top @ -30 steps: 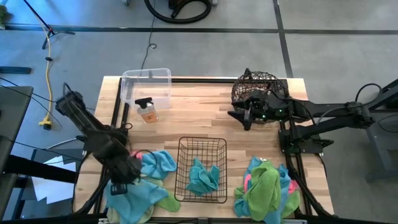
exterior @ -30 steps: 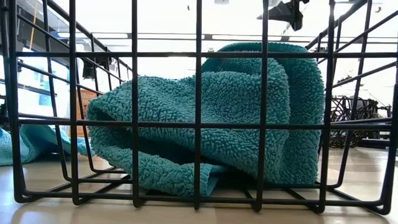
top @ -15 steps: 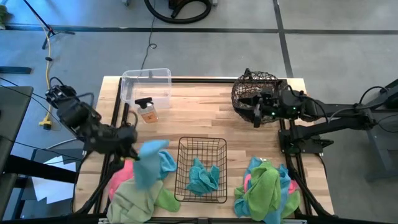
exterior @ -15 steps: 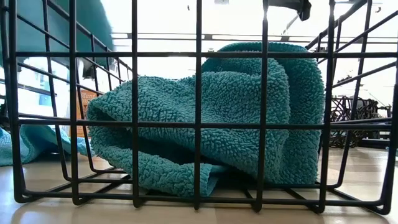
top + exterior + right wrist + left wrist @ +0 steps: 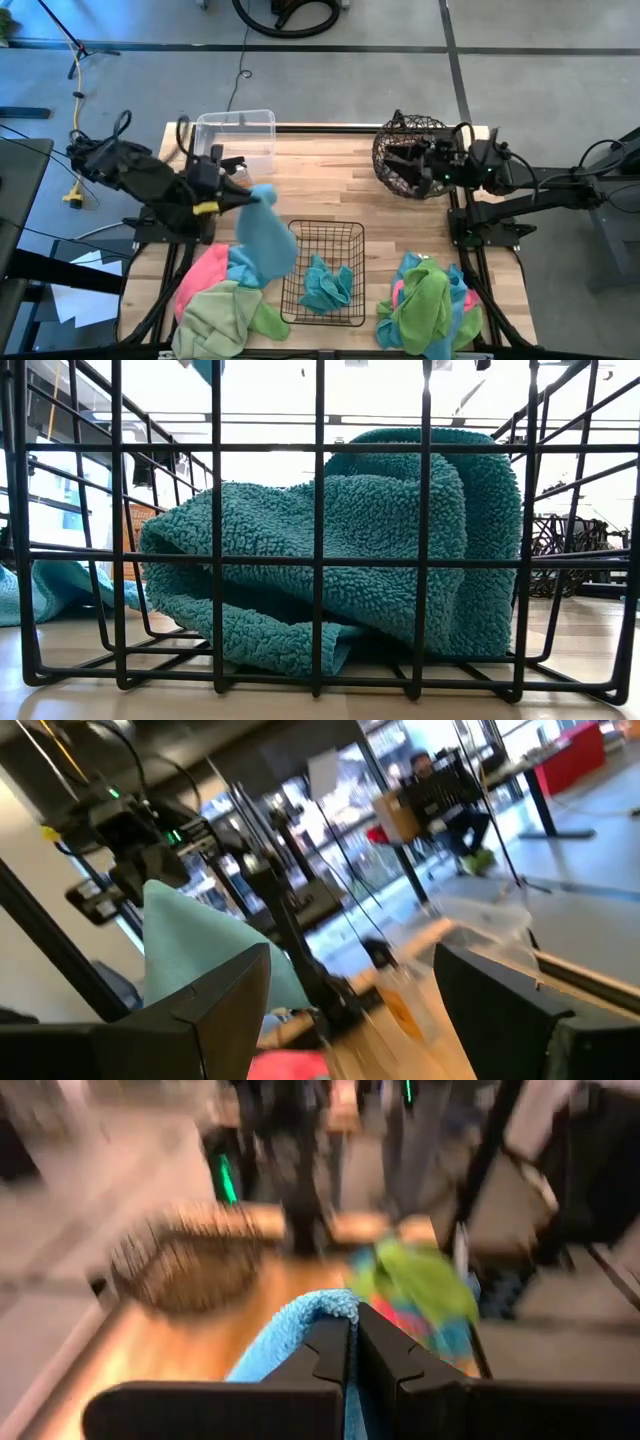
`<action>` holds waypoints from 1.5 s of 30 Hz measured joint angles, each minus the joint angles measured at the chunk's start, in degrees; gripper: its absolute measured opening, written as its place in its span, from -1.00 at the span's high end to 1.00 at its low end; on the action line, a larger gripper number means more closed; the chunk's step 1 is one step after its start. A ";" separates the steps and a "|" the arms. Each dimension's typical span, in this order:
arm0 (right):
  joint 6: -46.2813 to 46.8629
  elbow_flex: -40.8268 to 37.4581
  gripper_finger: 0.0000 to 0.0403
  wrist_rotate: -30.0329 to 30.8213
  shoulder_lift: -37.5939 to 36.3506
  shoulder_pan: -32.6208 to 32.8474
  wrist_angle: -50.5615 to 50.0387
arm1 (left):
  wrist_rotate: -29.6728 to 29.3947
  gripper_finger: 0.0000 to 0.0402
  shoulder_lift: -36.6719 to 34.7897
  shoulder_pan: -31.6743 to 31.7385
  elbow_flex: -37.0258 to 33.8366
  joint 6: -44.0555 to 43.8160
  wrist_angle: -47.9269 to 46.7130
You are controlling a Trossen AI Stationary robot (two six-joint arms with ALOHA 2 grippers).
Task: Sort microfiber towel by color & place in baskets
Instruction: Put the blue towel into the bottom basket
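Blue towel point(image 5: 266, 238) up in the air now! A second ago my left gripper point(image 5: 243, 197) was down in the pile at the near left corner; now it is lifted toward the clear tub point(image 5: 236, 140), jaws pinched tight on the cloth's top edge, with the cloth hanging down just left of the black wire basket point(image 5: 325, 272). With that cloth gone, the left pile point(image 5: 222, 305) shows pink and lime green on top. My right gripper point(image 5: 420, 166) has risen a little and is still over the round brown basket point(image 5: 410, 155), fingers spread wide and holding nothing.

One teal towel point(image 5: 330, 545) lies bunched inside the black wire basket, same as before. A second mixed heap point(image 5: 430, 300) of green, blue and pink rests at the near right corner. A small spray bottle point(image 5: 236, 178) stands beside the tub. Around the wooden surface, grey concrete floor, a yellow cable point(image 5: 78, 130) at the left, and a person seated far off point(image 5: 445, 790) in the room beyond.
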 joint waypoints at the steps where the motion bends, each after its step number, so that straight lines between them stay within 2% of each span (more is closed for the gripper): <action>1: -0.04 0.00 -0.39 0.00 0.00 0.00 1.15 | -0.05 1.00 0.31 0.46 0.00 2.79 3.48; 4: -0.96 0.00 -0.39 -0.03 0.00 0.00 3.53 | 1.61 1.00 1.43 1.25 0.00 9.85 12.85; 8: -1.53 0.00 -0.39 -0.29 0.00 0.00 5.78 | 1.80 1.00 1.94 1.29 -0.02 14.51 18.67; 17: -1.07 0.00 -0.39 -1.55 0.02 -0.02 6.91 | 1.53 1.00 2.11 1.29 -1.29 10.28 20.50; 21: -1.09 0.00 -0.39 -3.07 0.02 -0.02 8.21 | 1.03 1.00 1.85 2.04 -7.48 7.38 25.29; 28: -1.20 0.00 -0.39 -3.28 0.02 -0.02 8.72 | 8.17 1.00 3.37 4.97 -22.94 2.30 48.31; 33: -1.37 0.00 -0.39 -4.41 -0.09 -0.02 8.68 | 8.80 1.00 6.85 5.69 -26.23 -4.41 44.05; 38: -1.53 0.00 -0.39 -4.57 -0.56 -0.02 8.13 | 13.17 1.00 11.47 5.68 -25.74 -5.27 41.97; 41: -1.53 0.01 -0.39 -4.57 -0.87 -0.02 7.36 | 16.50 1.00 14.75 5.68 -22.94 -5.22 37.08; 45: -1.53 0.02 -0.39 -4.57 -1.14 -0.01 6.68 | 16.73 1.00 18.68 6.13 -16.61 -3.38 25.35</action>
